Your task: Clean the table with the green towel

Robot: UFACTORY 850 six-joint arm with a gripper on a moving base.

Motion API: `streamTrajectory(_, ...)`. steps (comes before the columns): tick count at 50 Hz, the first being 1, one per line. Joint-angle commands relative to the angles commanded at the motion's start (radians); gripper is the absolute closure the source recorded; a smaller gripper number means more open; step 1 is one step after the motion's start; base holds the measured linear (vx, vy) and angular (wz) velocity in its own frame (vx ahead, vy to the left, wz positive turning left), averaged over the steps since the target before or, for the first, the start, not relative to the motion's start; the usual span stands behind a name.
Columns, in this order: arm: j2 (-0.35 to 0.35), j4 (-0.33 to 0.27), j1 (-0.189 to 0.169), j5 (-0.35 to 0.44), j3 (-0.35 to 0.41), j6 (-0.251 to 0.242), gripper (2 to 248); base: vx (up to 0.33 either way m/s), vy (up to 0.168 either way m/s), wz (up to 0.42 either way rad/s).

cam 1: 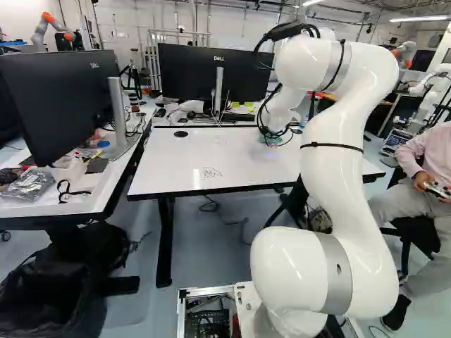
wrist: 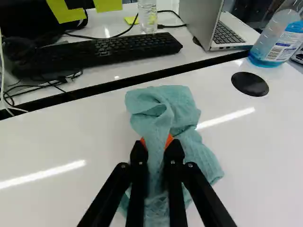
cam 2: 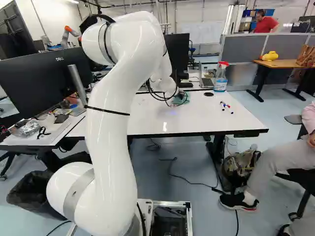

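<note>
A white surface point(cam 1: 165, 165) with a black edge bears a crumpled blue-green towel point(wrist: 182, 113), a doodle point(cam 1: 210, 172) and several markers point(cam 2: 225, 104). A spray bottle point(cam 2: 220, 78) of blue liquid stands near its back edge, beside a black grommet point(wrist: 250, 84).

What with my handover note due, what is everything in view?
Table: one, white, ahead of the base.
Towel: one, blue-green, on the table, gripped.
Scribble: one, dark, near the table's front edge.
Markers: several, mixed colours, table's right end.
Spray bottle: one, blue and red, table's far right.
Caps: two, black, in the tabletop.
Keyboard: one, black, beyond the table.
Laptop: one, silver, beyond the table.
Bottle: one, clear, behind the keyboard.
Paper notes: at least three, yellow, near the keyboard.
Monitors: at least two, black, above the desks.
Backpack: one, mottled, floor by the table.
Another robot: two or more, white, background.
Arm: one, white, rising from the base.
Gripper: one, black, shut on the towel.
</note>
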Motion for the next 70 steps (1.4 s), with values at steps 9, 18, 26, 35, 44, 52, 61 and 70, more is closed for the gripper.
streamTrajectory(9, 0.02, 0.0, 0.0, 0.0, 0.005, 0.0, 203, 0.0, 0.0, 0.0)
streamTrajectory(18, 0.04, 0.0, 0.001, 0.0, 0.011, 0.0, 203, 0.0, 0.0, 0.0)
streamTrajectory(26, 0.061, 0.0, 0.007, 0.0, 0.02, 0.0, 203, 0.0, 0.0, 0.0)
streamTrajectory(35, 0.095, 0.0, 0.023, 0.0, 0.043, 0.0, 203, 0.0, 0.0, 0.0)
streamTrajectory(44, 0.132, 0.0, 0.043, 0.0, 0.071, 0.0, 203, 0.0, 0.0, 0.0)
streamTrajectory(52, 0.165, 0.0, 0.062, 0.0, 0.095, 0.0, 203, 0.0, 0.0, 0.0)
streamTrajectory(61, 0.202, 0.0, 0.083, 0.0, 0.12, 0.0, 203, 0.0, 0.0, 0.0)
streamTrajectory(70, 0.239, 0.0, 0.105, 0.0, 0.144, 0.0, 203, 0.0, 0.0, 0.0)
